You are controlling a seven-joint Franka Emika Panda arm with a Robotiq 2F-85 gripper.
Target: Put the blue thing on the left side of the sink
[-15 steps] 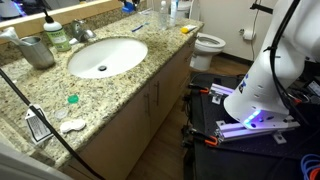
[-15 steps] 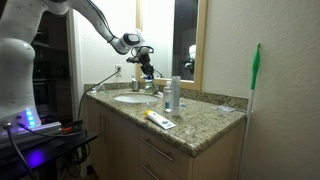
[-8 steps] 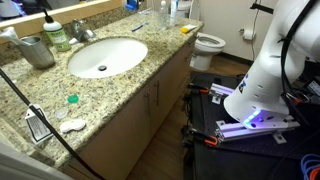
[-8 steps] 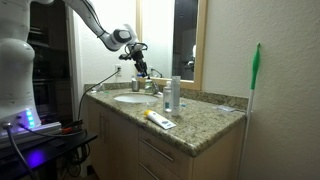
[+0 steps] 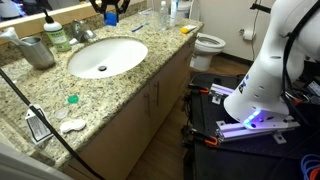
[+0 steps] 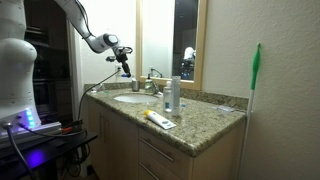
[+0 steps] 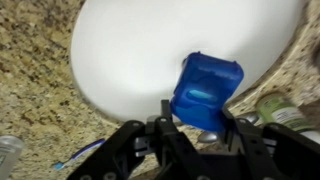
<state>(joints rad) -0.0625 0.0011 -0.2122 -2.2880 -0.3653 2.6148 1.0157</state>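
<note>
In the wrist view my gripper (image 7: 195, 128) is shut on the blue thing (image 7: 205, 88), a small bright blue piece held between the fingers above the white sink (image 7: 120, 50) and its granite rim. In both exterior views the gripper (image 5: 110, 10) (image 6: 124, 66) hangs above the counter near the faucet (image 5: 80, 32), behind the oval sink (image 5: 125, 48) (image 6: 132, 98). The blue thing can be seen in the exterior views.
A tall blue-tinted bottle (image 5: 165, 12) (image 6: 173, 95) stands on the counter. A metal cup (image 5: 38, 50), a tiny green piece (image 5: 72, 99), a small white case (image 5: 72, 125) and a yellow item (image 6: 160, 120) lie on the granite. A toilet (image 5: 208, 45) stands beyond the counter's end.
The arm has swung leftward and lower in one exterior view, carrying the gripper over the sink. It has come into the other exterior view at the top edge.
</note>
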